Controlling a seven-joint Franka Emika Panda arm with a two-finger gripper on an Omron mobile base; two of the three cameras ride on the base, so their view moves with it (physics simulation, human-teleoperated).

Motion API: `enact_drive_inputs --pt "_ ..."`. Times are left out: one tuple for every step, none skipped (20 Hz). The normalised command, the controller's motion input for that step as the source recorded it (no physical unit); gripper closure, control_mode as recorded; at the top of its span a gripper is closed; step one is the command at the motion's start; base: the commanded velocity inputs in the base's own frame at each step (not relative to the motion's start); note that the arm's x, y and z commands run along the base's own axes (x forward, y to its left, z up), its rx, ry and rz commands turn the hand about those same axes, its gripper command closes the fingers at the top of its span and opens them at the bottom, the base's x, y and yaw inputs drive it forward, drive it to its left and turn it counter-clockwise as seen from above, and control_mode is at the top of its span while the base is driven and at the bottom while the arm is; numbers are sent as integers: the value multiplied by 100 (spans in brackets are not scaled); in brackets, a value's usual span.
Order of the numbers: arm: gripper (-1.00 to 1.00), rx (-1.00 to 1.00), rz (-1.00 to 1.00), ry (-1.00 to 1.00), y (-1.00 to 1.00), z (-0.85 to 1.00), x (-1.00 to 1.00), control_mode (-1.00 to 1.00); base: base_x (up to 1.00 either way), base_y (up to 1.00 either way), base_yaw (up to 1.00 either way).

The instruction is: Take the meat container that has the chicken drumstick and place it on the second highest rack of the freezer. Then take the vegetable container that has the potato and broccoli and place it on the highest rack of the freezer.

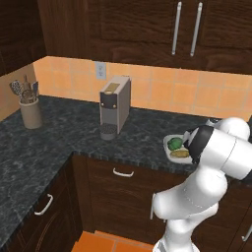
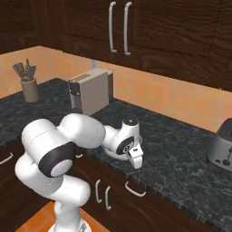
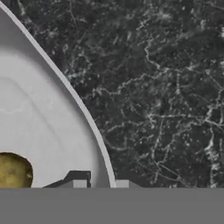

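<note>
On my hand view the claw (image 3: 97, 183) sits at the bottom edge with its two grey fingertips (image 3: 79, 183) drawn close together, one on either side of the thin white rim of the vegetable container (image 3: 52, 131), so I read it as pinched onto that rim. The container is smooth, glossy white, with a curved wall and a shallow dished floor; at its lower left I see the potato (image 3: 13, 171), a mottled yellow-brown lump cut off by the frame. To the right of the rim spreads the counter (image 3: 166, 87), dark stone with pale grey veining. Going left to right across my left base view: a beige cylindrical crock of utensils (image 1: 30, 112) stands in the corner on the counter, then a boxy grey-brown coffee machine (image 1: 114, 106) against the orange tiled backsplash (image 1: 197, 96), then the white container at the counter's front edge with the bumpy green broccoli (image 1: 174, 143) and the potato lying inside it, partly hidden by my white arm (image 1: 221, 147). In the right base view the hand points down at the counter edge, and a rounded metal toaster (image 2: 222, 146) sits far right. Dark wooden cabinets (image 2: 172, 31) with slim metal handles hang above.
</note>
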Motion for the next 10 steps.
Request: enact_drive_inputs --pt "100 0 0 0 0 0 0 -100 0 0 0" --pt "100 0 0 0 0 0 0 -100 0 0 0" --pt "100 0 0 0 0 0 -7 -100 0 0 0" --pt "100 0 0 -20 0 15 -56 -100 0 0 0" --pt "100 0 0 -23 0 38 -77 -100 0 0 0" --pt "100 0 0 -26 4 62 -100 -100 0 0 0" --pt "100 0 0 -26 14 69 -100 -100 0 0 0" --pt "100 0 -4 -31 15 78 -100 -100 0 0 0" --pt "100 0 -6 -31 19 89 -100 -100 0 0 0" --pt "100 7 -10 -23 8 100 -100 -100 0 0 0"
